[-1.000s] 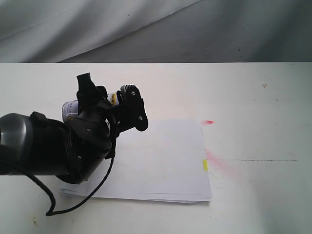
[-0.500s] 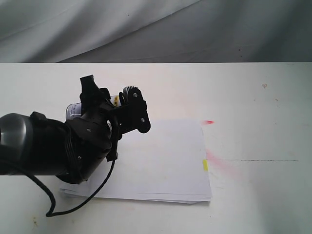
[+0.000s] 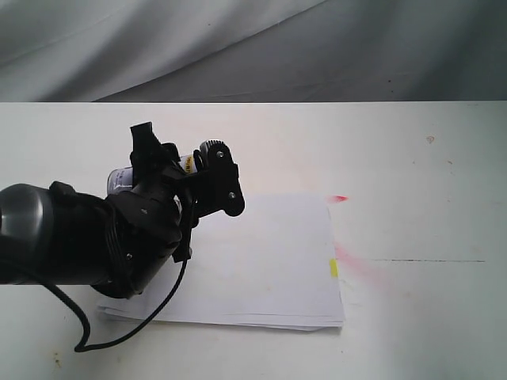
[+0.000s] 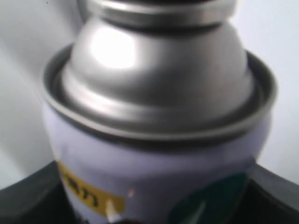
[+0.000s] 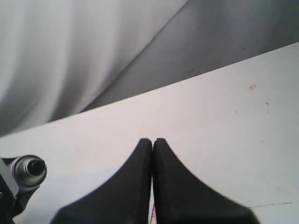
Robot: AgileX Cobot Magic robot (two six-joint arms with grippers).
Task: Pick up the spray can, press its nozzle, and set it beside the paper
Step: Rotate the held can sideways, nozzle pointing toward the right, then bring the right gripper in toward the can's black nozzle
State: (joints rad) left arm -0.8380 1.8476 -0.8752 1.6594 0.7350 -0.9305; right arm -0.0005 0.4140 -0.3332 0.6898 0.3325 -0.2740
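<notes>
**Can aloft in left gripper, nozzle left bare**

Held nearly sideways in the left gripper: the can, pinched round its labelled body just below the silver dome. Looks lifted off the surface, over the far left corner of the paper, top aimed toward the right of the exterior view. Seems gripped low on purpose: leaves the dome and the nozzle free for a press, and points any spray away from the arm.

Right gripper: pressed together on nothing, out of the exterior view, with the can's top at the border of its own view. Probably meant as the presser, since shut tips make one blunt point for so small a button.

Open room: plenty of bare surface right of the paper, beyond the yellow tab and the red smears. More along the far edge, before the grey cloth. Far less on the left, where arm and cable cover the paper's near corner.

For the set-down: calls for turning the base downward first and landing clear of the sheet's edge, not on it. Risks tipping if released at a tilt.
</notes>
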